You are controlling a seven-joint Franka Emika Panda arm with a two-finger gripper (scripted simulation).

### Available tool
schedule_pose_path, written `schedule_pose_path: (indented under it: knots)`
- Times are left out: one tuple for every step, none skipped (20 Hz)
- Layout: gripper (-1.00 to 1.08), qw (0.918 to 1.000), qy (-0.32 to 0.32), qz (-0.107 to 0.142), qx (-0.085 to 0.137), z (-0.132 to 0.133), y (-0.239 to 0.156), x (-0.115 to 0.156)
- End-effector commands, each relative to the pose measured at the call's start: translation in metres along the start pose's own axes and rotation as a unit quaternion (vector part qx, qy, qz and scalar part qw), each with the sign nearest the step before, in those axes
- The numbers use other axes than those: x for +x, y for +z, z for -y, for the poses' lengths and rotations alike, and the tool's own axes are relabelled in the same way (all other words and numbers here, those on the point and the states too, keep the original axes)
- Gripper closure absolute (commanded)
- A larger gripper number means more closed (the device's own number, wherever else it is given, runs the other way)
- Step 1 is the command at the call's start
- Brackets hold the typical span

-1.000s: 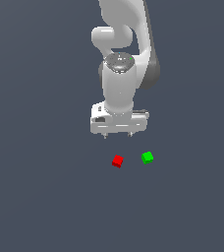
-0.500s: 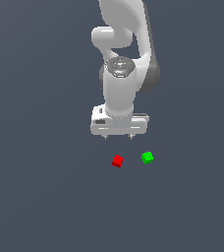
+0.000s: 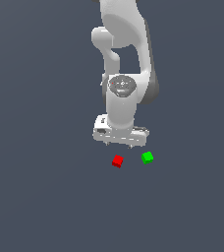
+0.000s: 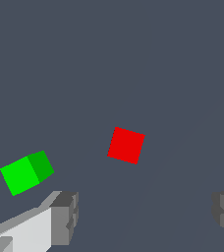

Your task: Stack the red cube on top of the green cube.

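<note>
The red cube (image 3: 117,161) lies on the grey floor, with the green cube (image 3: 147,157) a short way to the exterior view's right of it, apart from it. My gripper (image 3: 120,143) hangs just above and behind the red cube, open and empty. In the wrist view the red cube (image 4: 126,145) lies ahead of the gap between the two fingers (image 4: 64,218), closer to the one beside the green cube (image 4: 27,172). The gripper (image 4: 144,216) touches neither cube.
The white arm (image 3: 126,64) rises above the gripper. A plain dark grey floor (image 3: 45,197) lies around the cubes, and no other object shows.
The gripper has moved slightly lower and a little toward the cubes. The cubes have not moved.
</note>
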State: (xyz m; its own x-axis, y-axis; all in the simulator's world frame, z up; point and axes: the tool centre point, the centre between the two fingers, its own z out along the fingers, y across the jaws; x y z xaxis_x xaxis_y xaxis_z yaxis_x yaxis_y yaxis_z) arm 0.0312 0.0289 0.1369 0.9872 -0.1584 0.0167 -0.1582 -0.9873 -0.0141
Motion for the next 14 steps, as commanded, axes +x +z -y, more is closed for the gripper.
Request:
schedule_pose_path:
  knots:
    - [-0.92, 0.9995, 0.030, 0.002, -0.002, 0.001, 0.015, 0.004]
    - [-0.92, 0.9991, 0.042, 0.002, -0.003, 0.002, 0.021, 0.006]
    - [-0.92, 0.9986, 0.053, 0.003, -0.004, 0.002, 0.027, 0.008]
    - [-0.92, 0.9980, 0.063, 0.003, -0.005, 0.002, 0.032, 0.009]
    - [-0.92, 0.9973, 0.073, 0.004, -0.005, 0.002, 0.037, 0.011]
    - [-0.92, 0.9966, 0.083, 0.004, -0.006, 0.002, 0.041, 0.012]
    - [-0.92, 0.9958, 0.091, 0.005, -0.006, 0.002, 0.046, 0.014]
    - [-0.92, 0.9950, 0.099, 0.005, -0.007, 0.002, 0.049, 0.015]
    - [-0.92, 0.9943, 0.107, 0.005, -0.007, 0.002, 0.053, 0.016]
    - [-0.92, 0.9935, 0.113, 0.006, -0.007, 0.002, 0.056, 0.017]
    - [-0.92, 0.9928, 0.119, 0.006, -0.008, 0.002, 0.059, 0.018]
    - [-0.92, 0.9922, 0.124, 0.006, -0.008, 0.002, 0.062, 0.019]
    - [-0.92, 0.9916, 0.129, 0.007, -0.008, 0.002, 0.064, 0.020]
    - [-0.92, 0.9911, 0.133, 0.007, -0.008, 0.002, 0.066, 0.021]
